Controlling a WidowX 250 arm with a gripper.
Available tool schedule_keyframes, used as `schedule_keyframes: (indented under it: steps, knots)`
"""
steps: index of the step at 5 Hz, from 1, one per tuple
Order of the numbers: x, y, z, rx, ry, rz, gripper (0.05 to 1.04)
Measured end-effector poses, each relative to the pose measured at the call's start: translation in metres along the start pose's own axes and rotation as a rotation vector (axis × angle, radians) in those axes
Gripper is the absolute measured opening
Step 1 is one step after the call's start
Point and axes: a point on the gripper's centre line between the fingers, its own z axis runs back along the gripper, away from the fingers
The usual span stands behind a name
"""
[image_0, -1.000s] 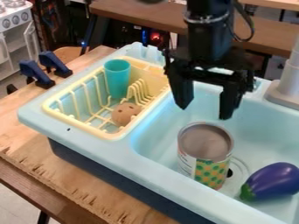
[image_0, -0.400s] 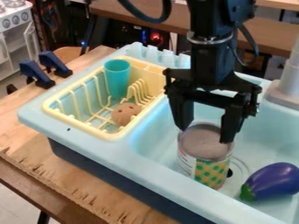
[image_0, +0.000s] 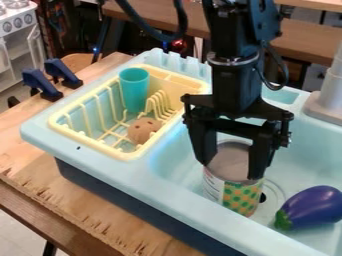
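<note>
From my remote station, I had the fingers (image_0: 202, 145) of the black gripper (image_0: 231, 170) pointing down and spread wide, one to each side of the upper part of a tin can (image_0: 239, 197). I could not tell whether either one touched it, but they were not closed on it. The can stood upright in the basin of the light blue toy sink (image_0: 180, 172), its flat grey top facing up; its label was white on one side and yellow with green spots on the other. Just beside its base I saw the dark drain hole (image_0: 262, 198), and farther right a purple toy eggplant (image_0: 311, 205) lay with its green stem end toward the can.

Left of the basin, the pale yellow dish rack (image_0: 100, 149) held a teal cup (image_0: 135, 90), upright with its mouth up, and a round tan thing (image_0: 143, 130) with small dark holes. The grey faucet (image_0: 328, 92) rose at the right edge. The sink sat on a wooden table (image_0: 33, 155), where I saw two dark blue clamps (image_0: 41, 83) near the far left edge.
</note>
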Motion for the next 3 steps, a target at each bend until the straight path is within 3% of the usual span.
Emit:
schedule_keyframes:
  steps: [2,3]
  knots:
    - [0.007,0.005,-0.006,-0.009,0.010,-0.009,1.002]
    - [0.024,0.004,-0.012,-0.008,0.004,-0.020,1.001]
